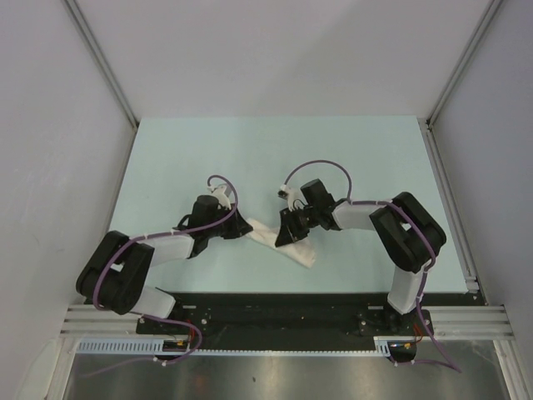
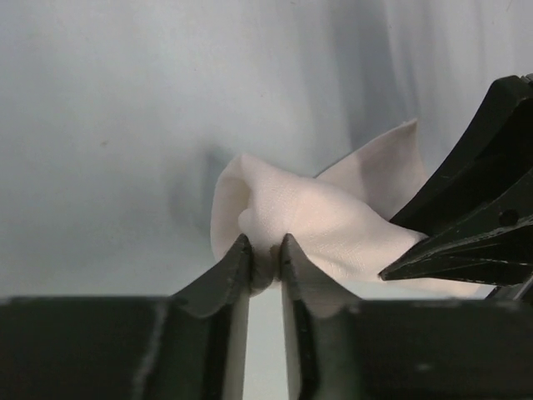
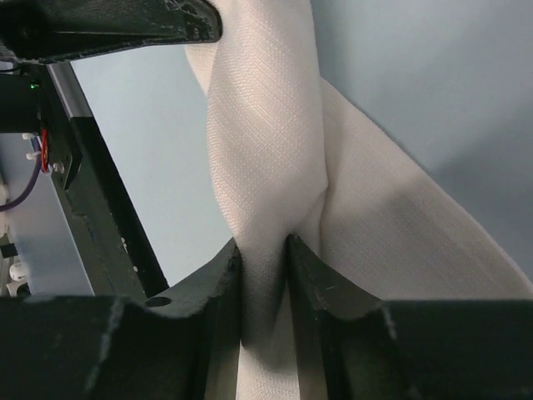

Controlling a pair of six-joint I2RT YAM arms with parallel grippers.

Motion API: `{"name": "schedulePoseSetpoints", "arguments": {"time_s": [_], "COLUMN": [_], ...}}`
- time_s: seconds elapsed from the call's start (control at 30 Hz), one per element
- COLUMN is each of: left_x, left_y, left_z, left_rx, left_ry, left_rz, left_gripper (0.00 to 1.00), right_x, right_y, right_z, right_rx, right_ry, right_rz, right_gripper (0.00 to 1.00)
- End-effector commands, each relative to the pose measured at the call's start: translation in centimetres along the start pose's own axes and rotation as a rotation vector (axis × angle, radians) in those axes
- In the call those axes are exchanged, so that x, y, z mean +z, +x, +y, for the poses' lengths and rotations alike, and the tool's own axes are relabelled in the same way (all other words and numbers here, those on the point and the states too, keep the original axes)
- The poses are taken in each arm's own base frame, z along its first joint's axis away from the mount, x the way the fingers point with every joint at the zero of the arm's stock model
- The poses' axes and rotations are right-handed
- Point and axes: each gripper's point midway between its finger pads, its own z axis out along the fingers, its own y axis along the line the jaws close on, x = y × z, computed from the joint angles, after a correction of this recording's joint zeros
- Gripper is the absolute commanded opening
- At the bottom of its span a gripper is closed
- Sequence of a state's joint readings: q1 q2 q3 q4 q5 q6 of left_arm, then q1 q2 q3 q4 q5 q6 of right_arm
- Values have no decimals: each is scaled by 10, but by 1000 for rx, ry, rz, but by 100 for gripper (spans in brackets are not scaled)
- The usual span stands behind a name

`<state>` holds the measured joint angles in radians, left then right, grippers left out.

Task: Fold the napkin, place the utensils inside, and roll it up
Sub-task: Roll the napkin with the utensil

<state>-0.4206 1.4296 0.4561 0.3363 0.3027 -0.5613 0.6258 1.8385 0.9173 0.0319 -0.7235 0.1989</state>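
Left end effector (image 2: 266,252) and right end effector (image 3: 265,250), each tight on napkin (image 2: 333,208).

Black-and-white arms (image 1: 166,248), purple cables (image 1: 321,164)

My left claw (image 2: 266,254) and my right claw (image 3: 265,250) sit so near each other that nothing passes between them: both pinch the napkin (image 1: 301,252), and its bunched cloth fills that gap. Just to the right of my left claw, the right claw's black fingers (image 2: 475,208) crowd in and block that side. Left of and beyond my left claw the table (image 1: 250,158) lies open, as it does beyond and to the right of my right claw. Behind both claws my own arms and the black base rail (image 1: 283,310) close the near side. The walls (image 1: 50,125) stand well apart.
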Motion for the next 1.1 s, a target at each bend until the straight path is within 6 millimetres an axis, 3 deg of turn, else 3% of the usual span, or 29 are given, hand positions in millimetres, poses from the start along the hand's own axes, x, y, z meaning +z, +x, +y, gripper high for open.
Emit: {"name": "schedulePoseSetpoints", "arguments": {"time_s": [0.0, 0.07, 0.1, 0.2, 0.33, 0.5, 0.63, 0.93, 1.07], "left_x": [3, 4, 5, 8, 10, 11, 13, 13, 14], "left_y": [-8, -7, -8, -8, -7, -7, -7, -8, -9], "left_z": [-12, -14, -15, -16, -16, -15, -14, -12, -12], "left_rx": [19, 23, 23, 26, 24, 21, 20, 24, 23], "left_ry": [63, 71, 77, 80, 73, 63, 50, 34, 29], "left_rz": [-28, -21, -16, -1, 13, 31, 46, 55, 56], "left_gripper": [17, 9, 7, 4, 2, 1, 0, 0, 0], "right_x": [3, -2, -8, -23, -39, -47, -42, -44, -34], "right_y": [25, 18, 9, -8, -22, -26, -30, -36, -24], "right_z": [-5, -4, -1, 3, 6, 6, 20, 25, 36], "right_rx": [48, 26, 10, -35, -107, -230, -381, -606, -705], "right_ry": [47, 73, 96, 158, 249, 438, 550, 817, 815], "right_rz": [106, 98, 85, 52, 16, -3, -58, -130, -118], "right_gripper": [40, 48, 58, 70, 73, 75, 76, 76, 74]}}
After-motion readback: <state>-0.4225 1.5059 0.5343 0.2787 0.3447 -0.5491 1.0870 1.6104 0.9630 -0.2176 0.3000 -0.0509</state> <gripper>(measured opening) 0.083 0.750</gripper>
